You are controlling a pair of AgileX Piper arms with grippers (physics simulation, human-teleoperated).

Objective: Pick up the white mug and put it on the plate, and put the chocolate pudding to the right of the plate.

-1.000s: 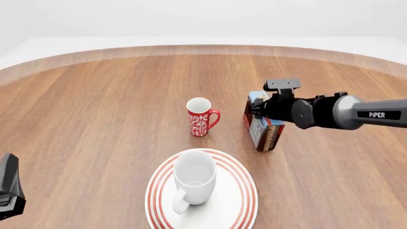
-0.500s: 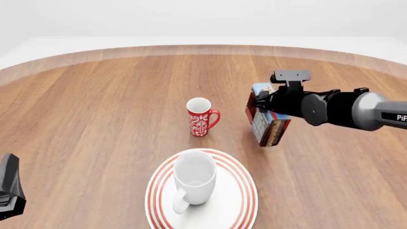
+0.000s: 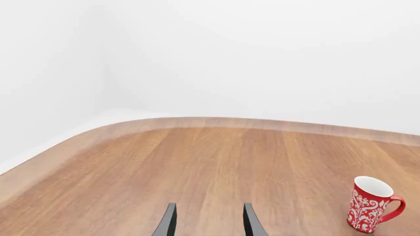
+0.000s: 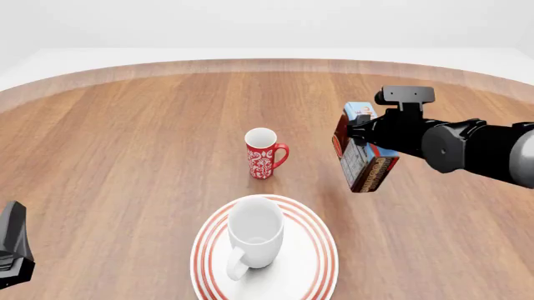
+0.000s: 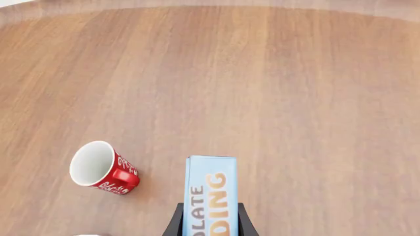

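The white mug [image 4: 254, 237] stands upright on the plate [image 4: 316, 262], a red-ringed plate at the near edge of the table. My right gripper [image 4: 354, 141] is shut on the chocolate pudding [image 4: 371, 167] and holds it tilted above the table, to the right of the red mug and beyond the plate's right side. In the right wrist view the carton's blue face [image 5: 208, 194] sits between the gripper's [image 5: 208, 222] two fingers. My left gripper [image 3: 208, 223] is open and holds nothing; it rests at the near left [image 4: 12, 253].
A red mug with a white pattern [image 4: 264, 154] stands upright behind the plate at the table's middle; it also shows in both wrist views [image 3: 370, 204] [image 5: 100, 167]. The wooden table's curved far edge [image 4: 267, 62] meets a white wall.
My right gripper has moved to the right and slightly toward the camera with the chocolate pudding, raising it off the table. The left gripper, both mugs and the plate have not moved.
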